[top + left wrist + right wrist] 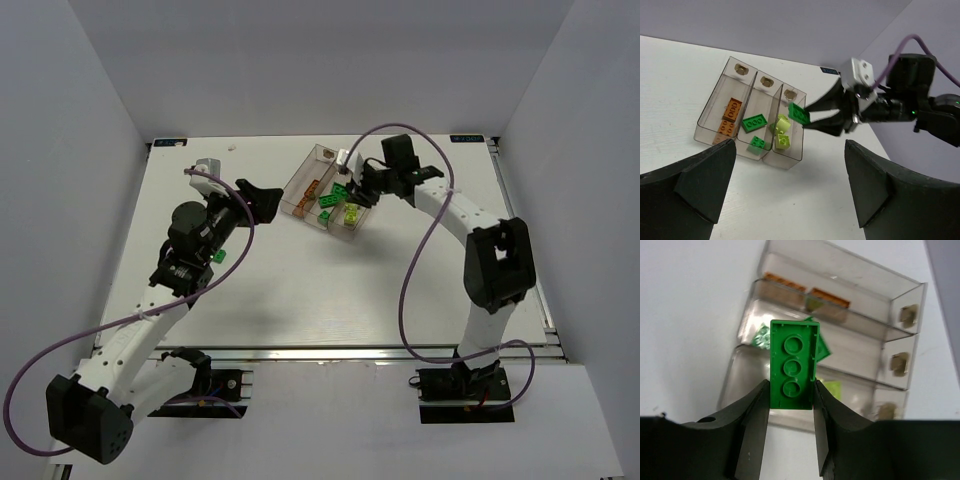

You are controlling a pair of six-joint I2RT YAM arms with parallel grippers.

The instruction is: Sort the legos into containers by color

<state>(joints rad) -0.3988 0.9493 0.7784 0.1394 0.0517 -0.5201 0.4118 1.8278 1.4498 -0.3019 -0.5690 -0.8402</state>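
No writing, label, brand or number is legible in any view.

bins (710,115) looked like clear, smoky plastic, glossy, with smooth walls | green brick (792,365) was hard plastic, shiny, with a studded face | right claw (791,390) had black plastic fingers, matt | surface (300,300) was white, matt and smooth | cable (913,36) wore a purple sheath, smooth, with a faint sheen

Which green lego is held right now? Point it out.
The green lego clamped in the right pincer; two other green legos lie loose inside the middle bin.
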